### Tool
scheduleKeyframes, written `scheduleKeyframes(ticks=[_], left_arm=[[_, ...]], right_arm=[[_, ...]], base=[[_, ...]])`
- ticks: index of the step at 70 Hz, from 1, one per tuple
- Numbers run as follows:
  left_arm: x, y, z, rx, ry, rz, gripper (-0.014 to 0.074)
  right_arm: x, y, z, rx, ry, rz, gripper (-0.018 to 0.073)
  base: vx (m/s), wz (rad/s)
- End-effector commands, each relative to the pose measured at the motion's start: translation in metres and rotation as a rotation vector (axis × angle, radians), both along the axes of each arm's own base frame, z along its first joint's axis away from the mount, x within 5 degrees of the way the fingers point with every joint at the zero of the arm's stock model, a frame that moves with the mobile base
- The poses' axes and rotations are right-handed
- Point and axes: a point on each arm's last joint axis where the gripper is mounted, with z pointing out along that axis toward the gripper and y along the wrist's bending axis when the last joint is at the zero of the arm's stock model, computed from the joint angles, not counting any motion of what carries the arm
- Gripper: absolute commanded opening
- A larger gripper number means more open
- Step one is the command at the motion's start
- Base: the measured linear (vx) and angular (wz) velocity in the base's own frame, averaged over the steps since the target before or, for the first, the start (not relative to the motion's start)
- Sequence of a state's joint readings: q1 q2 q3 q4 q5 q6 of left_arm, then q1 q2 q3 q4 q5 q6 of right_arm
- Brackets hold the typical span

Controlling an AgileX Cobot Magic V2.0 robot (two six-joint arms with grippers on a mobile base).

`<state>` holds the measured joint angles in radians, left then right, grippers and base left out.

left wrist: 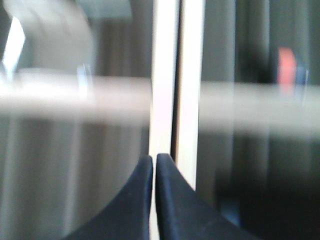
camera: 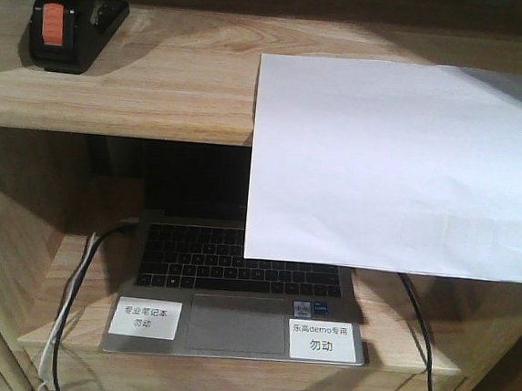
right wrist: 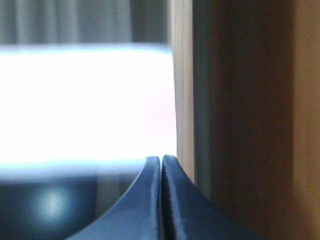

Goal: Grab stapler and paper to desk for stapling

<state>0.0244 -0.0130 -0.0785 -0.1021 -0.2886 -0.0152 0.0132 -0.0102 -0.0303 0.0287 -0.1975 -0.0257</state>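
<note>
Both sets of fingers are clamped together on nothing at all. The left gripper (left wrist: 154, 159) has its two dark pads pressed flat against each other. The right gripper (right wrist: 161, 159) is the same, with just a hairline seam between the tips. My guess is the arms are only lining up with the shelf unit and aren't grabbing anything yet.

Working outward, the left wrist view is a blurry mess. There's a pale upright post (left wrist: 165, 75) right behind the tips. Well off to the right of them is an orange smudge, which I'd bet is the patch on the stapler (left wrist: 286, 70). So it's far from the pads, nowhere near touching.

On the right wrist camera a big glowing white band fills everything left of and beyond the tips. That's almost surely the paper (right wrist: 85, 105), but I can't tell how close it is.

From the front it's clearer. The stapler (camera: 70, 23) sits at the far left of the upper shelf (camera: 160, 95), with its near end toward the front. The paper (camera: 401, 162) lies on the right half of that shelf, and its near part hangs over the front edge. It covers part of the open laptop (camera: 234, 294) in the compartment below. That overhang looks handy, since it's a free edge to pinch. The desk isn't in any shot.
</note>
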Motion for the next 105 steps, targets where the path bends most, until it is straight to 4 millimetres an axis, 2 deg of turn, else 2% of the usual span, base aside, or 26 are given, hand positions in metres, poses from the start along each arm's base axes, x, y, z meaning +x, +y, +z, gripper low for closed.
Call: scheduleKeyframes(ticks=[1,13,16,26,34,41,50,58,65,74,94,98,105], left_arm=[[-0.021,0.001,0.043,-0.043,-0.204,-0.012,-0.0006],[-0.045,0.001,0.107,-0.061,-0.344,-0.024,-0.0006],[-0.051,0.001,0.128,-0.058,-0.377,-0.027,-0.0006],[-0.049,-0.001,0.181,-0.051,-0.32,-0.046,-0.0006],[-0.042,-0.003,0.213,-0.033,-0.219,-0.059,-0.0006],[-0.024,-0.005,0.226,-0.025,-0.084,-0.072,-0.0004],[-0.002,-0.006,0.228,-0.028,0.035,-0.083,0.0007],[0.012,-0.006,0.224,-0.029,0.102,-0.086,0.0044],[0.021,-0.006,0.218,-0.029,0.177,-0.092,0.0106],[0.023,-0.007,0.212,-0.028,0.237,-0.098,0.0245],[0.024,-0.009,0.208,-0.016,0.285,-0.129,0.0732],[0.024,-0.01,0.208,-0.013,0.284,-0.137,0.0734],[0.023,-0.012,0.209,-0.012,0.273,-0.164,0.0723]], right_arm=[[-0.018,0.0,0.046,-0.014,-0.226,-0.012,-0.001],[-0.046,-0.002,0.112,0.061,-0.383,0.007,-0.001],[-0.051,-0.002,0.13,0.072,-0.396,0.013,-0.001],[-0.057,-0.002,0.188,0.08,-0.391,0.029,-0.001],[-0.045,0.0,0.221,0.073,-0.293,0.04,-0.001],[-0.029,0.002,0.241,0.065,-0.171,0.05,-0.001],[0.003,0.004,0.245,0.063,0.008,0.06,-0.0008],[0.026,0.004,0.237,0.061,0.126,0.063,0.0009],[0.038,0.005,0.229,0.059,0.218,0.066,0.006],[0.043,0.005,0.226,0.058,0.256,0.067,0.0196],[0.043,0.005,0.225,0.057,0.258,0.067,0.0673],[0.043,0.005,0.225,0.057,0.259,0.067,0.0728],[0.043,0.006,0.225,0.058,0.266,0.068,0.0725]], base=[[0.0,0.0],[0.0,0.0],[0.0,0.0],[0.0,0.0],[0.0,0.0],[0.0,0.0],[0.0,0.0],[0.0,0.0],[0.0,0.0],[0.0,0.0],[0.0,0.0],[0.0,0.0],[0.0,0.0]])
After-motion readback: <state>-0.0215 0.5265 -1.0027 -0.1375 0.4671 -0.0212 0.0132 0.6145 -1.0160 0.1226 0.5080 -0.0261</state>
